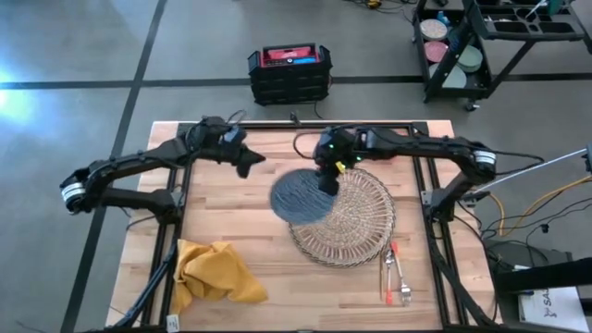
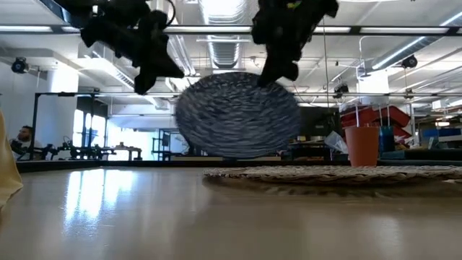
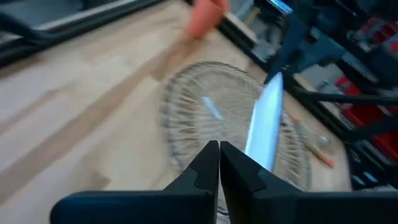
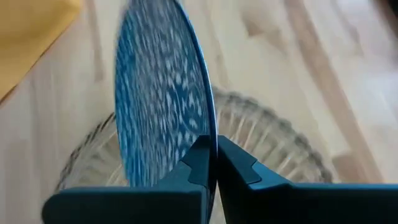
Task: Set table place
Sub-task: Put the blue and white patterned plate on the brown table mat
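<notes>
On the wooden table (image 1: 231,222), right of centre, lies the wide round woven charger (image 1: 356,222). My right gripper (image 1: 326,180) is shut on the blue-patterned plate (image 1: 298,196), which is in the air over the charger's left edge. My left gripper (image 1: 250,165) hovers shut and empty above the table's far middle, left of the plate. The yellow napkin (image 1: 215,273) lies crumpled at the near left. The orange-handled cutlery (image 1: 396,273) rests on the table right of the charger. In the low view the red cup (image 2: 362,146) stands behind the charger. My right gripper pinches the plate's rim (image 4: 208,140) between its two fingers, at the plate's far right edge. The fingers come from above, slanting down. The plate hangs below them, steeply tilted, clear of both the charger and the table (image 2: 238,115).
Black frame rails (image 1: 433,231) run along the table's left and right sides, by the arm bases. Bare wood shows between the napkin and the charger. A black and red crate (image 1: 289,72) stands on the floor beyond the far edge.
</notes>
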Tool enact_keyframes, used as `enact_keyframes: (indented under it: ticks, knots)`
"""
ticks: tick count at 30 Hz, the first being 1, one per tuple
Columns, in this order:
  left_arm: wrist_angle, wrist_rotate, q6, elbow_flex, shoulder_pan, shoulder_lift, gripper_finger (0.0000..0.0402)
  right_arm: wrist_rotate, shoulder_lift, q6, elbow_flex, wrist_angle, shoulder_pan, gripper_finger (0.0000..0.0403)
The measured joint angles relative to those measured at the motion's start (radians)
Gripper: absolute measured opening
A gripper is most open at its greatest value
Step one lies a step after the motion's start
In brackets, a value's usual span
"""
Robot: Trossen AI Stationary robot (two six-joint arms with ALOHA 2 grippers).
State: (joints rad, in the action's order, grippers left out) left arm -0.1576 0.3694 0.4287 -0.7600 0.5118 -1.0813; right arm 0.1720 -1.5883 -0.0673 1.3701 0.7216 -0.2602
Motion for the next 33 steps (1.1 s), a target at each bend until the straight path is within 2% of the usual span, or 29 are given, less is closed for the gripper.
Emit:
enact_keyframes:
  ticks: [7,12,16,22,26,33]
  knots:
    - [0.023,-0.078,0.000,-0.108,-0.158,-0.132,0.0000,-0.047,0.072,-0.039,-0.003,0.199,0.081,0.0003]
    - [0.012,-0.099,-0.026,-0.190,-0.232,-0.264,0.0000,-0.051,0.061,-0.089,-0.089,0.238,0.114,0.0003]
    - [0.006,-0.101,-0.048,-0.249,-0.271,-0.356,0.0000,-0.058,0.050,-0.120,-0.195,0.206,0.121,0.0000]
    - [-0.016,-0.099,-0.069,-0.292,-0.286,-0.437,0.0000,-0.066,0.040,-0.126,-0.328,0.031,0.114,0.0002]
    - [-0.013,-0.100,-0.079,-0.294,-0.286,-0.448,0.0000,-0.097,0.012,-0.096,-0.367,-0.066,0.096,0.0001]
    - [-0.066,-0.102,-0.091,-0.292,-0.296,-0.434,0.0000,-0.189,-0.105,-0.089,-0.368,-0.115,0.078,0.0004]
